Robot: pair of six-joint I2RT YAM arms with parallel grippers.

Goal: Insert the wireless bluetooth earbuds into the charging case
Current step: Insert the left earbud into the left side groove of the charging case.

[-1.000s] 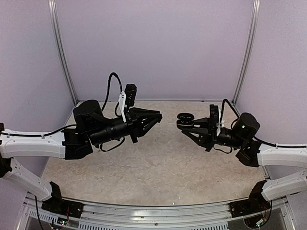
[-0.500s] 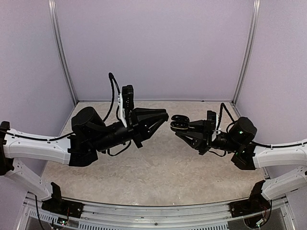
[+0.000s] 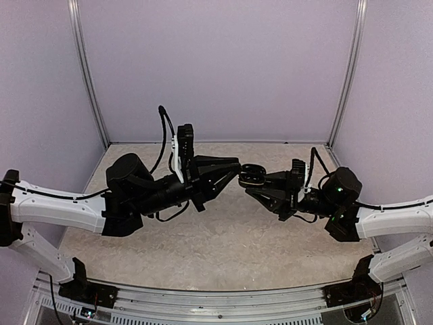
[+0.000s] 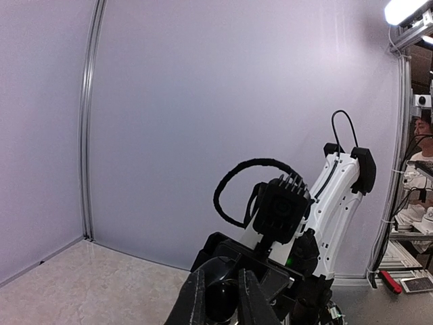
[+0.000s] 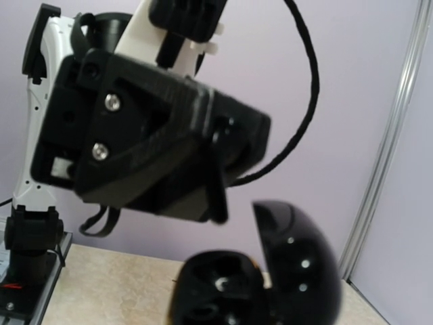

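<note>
both arms hang above the desk (image 3: 223,250) and meet tip to tip over its middle. the right arm (image 3: 396,220) stretches in from the right. the right jaws are clamped on the charging case (image 3: 253,176), a glossy black rounded shell held in the air, clear of the desk.

the case is open. in the right wrist view its lid (image 5: 298,261) stands up on the right and its base (image 5: 213,284) lies lower to the left. that view is blurred, so we cannot tell whether anything sits in the base.

the left arm (image 3: 61,206) stretches in from the left. the left jaws are nearly together, and in the top view their tips are just beside the case. we cannot tell whether they touch it. in the left wrist view a small glossy black round thing is pinched between those tips. we take it for a black earbud (image 4: 220,301), though it is too small and dark for us to be sure.

in the right wrist view the left arm's black wrist housing (image 5: 149,128) fills the upper part, and a thin dark tip points down just above the open base. a looped black cable (image 4: 230,183) shows in the left wrist view, and lavender walls (image 3: 216,68) stand behind.
</note>
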